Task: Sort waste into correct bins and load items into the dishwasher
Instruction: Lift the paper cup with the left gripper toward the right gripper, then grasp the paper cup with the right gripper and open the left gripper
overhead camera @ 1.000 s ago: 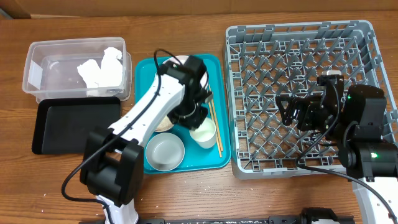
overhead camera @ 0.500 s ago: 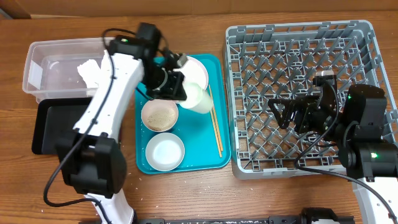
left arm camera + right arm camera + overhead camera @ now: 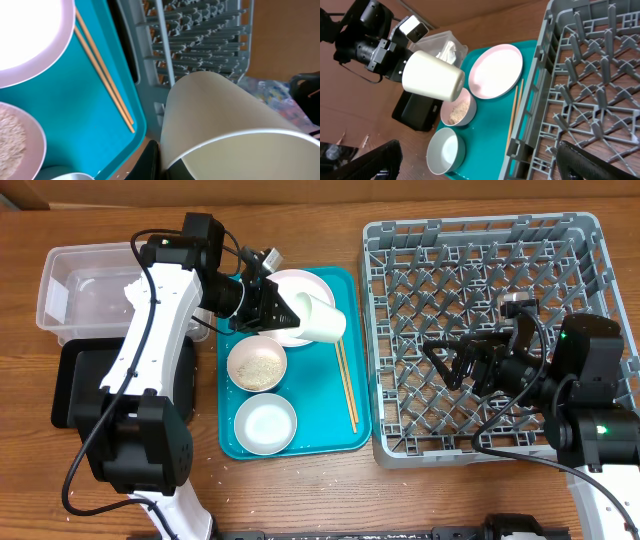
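My left gripper point(image 3: 283, 314) is shut on the small white cup point(image 3: 322, 321) and holds it on its side above the round white plate point(image 3: 297, 285). In the left wrist view the gripper point(image 3: 165, 163) pinches the rim of the cup point(image 3: 225, 115). The pinkish-white bowl point(image 3: 257, 365) holds rice grains. The grey-blue bowl point(image 3: 265, 423) and the chopsticks point(image 3: 345, 385) lie in the teal tray point(image 3: 315, 435). My right gripper point(image 3: 455, 365) is open and empty above the grey dish rack point(image 3: 490, 270). White napkins point(image 3: 130, 284) lie in the clear tub point(image 3: 75, 280), partly hidden by my left arm.
The shallow black tray point(image 3: 85, 385) lies in front of the clear tub. The right wrist view shows the cup point(image 3: 432, 75), plate point(image 3: 497, 70), both bowls point(image 3: 457, 110) point(image 3: 445, 150) and the rack wall point(image 3: 545, 60).
My left gripper lifted the cup from the tray's front right, swung it back and left, and now holds it tilted on its side over the plate. The right gripper shifted slightly left.
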